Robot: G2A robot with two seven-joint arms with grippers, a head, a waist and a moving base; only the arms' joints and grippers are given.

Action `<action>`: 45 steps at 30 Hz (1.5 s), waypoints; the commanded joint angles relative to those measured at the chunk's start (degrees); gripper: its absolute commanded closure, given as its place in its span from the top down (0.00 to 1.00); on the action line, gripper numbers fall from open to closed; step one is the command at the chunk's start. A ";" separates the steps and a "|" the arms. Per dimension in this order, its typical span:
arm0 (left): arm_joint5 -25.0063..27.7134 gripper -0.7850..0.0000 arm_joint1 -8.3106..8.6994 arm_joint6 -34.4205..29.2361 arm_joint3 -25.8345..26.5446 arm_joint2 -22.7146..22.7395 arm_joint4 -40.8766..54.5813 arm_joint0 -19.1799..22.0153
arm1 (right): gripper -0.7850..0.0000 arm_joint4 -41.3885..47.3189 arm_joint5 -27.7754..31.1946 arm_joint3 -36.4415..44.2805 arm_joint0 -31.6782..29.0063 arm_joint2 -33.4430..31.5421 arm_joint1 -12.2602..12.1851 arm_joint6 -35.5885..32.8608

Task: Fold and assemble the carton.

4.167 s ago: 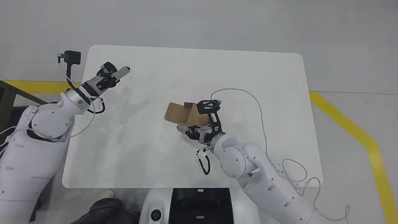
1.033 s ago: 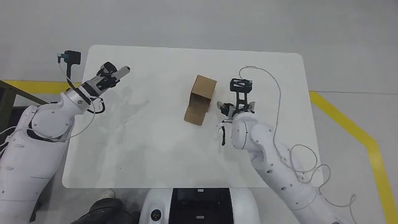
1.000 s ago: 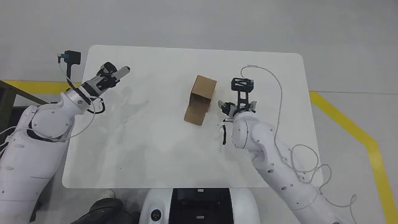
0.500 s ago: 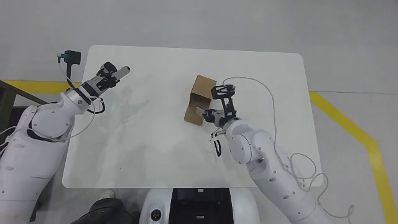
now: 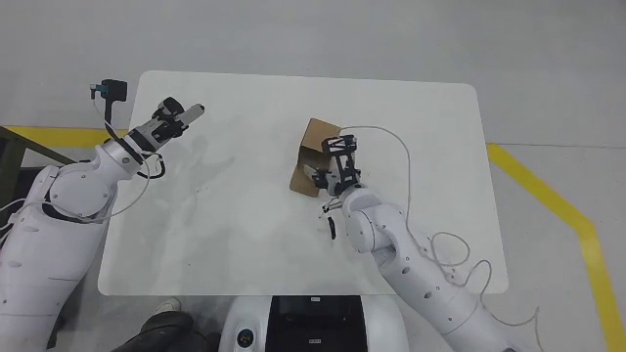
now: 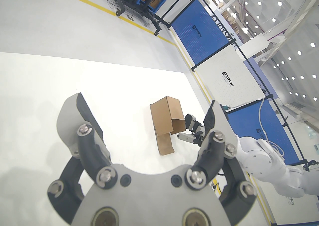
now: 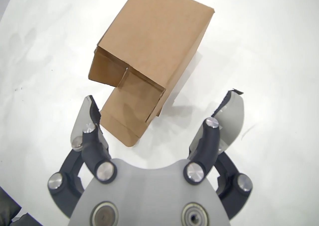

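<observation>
Hovering: my right claw (image 7: 162, 105) hangs low over the table (image 5: 245, 235), fingers spread wide with nothing between them, just short of the open end of the carton (image 7: 152, 45).
Carton: brown cardboard, lying on its side near the middle of the table, a little toward the far edge. Its closed end points to the far edge and its mouth faces me.
Why it lies so: as I judge it, the mouth is turned my way so I can work the flaps without lifting the box.
Tuck flap (image 7: 124, 117): this long flap lies flat on the table, running from the mouth toward the near edge. Its tip sits between my fingers, just beside one pad (image 7: 92, 112); I cannot tell whether they touch.
Side flap (image 7: 107, 72): it is partly swung across the mouth, not seated.
Step in hand: I judge it to be closing this end, with the side flap pushed in and the long flap then raised and tucked.
Left claw (image 6: 147, 107): open and empty, held above the far left corner of the table, well apart from the carton. I think it is parked there to leave my right claw room.
Risk: the box is light and unbraced, so a push on the flap may slide it rather than fold it.
</observation>
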State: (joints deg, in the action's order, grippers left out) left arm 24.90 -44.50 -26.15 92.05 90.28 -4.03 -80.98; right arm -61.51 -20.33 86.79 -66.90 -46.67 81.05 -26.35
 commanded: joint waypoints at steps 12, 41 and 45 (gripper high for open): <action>0.00 1.00 0.00 0.00 0.00 0.00 0.00 0.00 | 0.00 -5.66 -3.42 -2.71 0.83 1.46 1.39 4.14; 0.00 1.00 0.00 0.00 0.00 0.00 0.00 0.00 | 0.00 -1.18 41.49 12.51 3.23 -15.73 -4.36 -24.11; 0.00 1.00 0.00 0.00 0.00 0.00 0.00 0.00 | 0.00 0.84 44.31 12.47 5.37 -16.16 -4.58 -27.00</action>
State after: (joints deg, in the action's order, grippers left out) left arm 24.90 -44.50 -26.15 92.05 90.28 -4.03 -80.98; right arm -60.94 23.60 99.30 -61.83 -62.73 76.51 -52.98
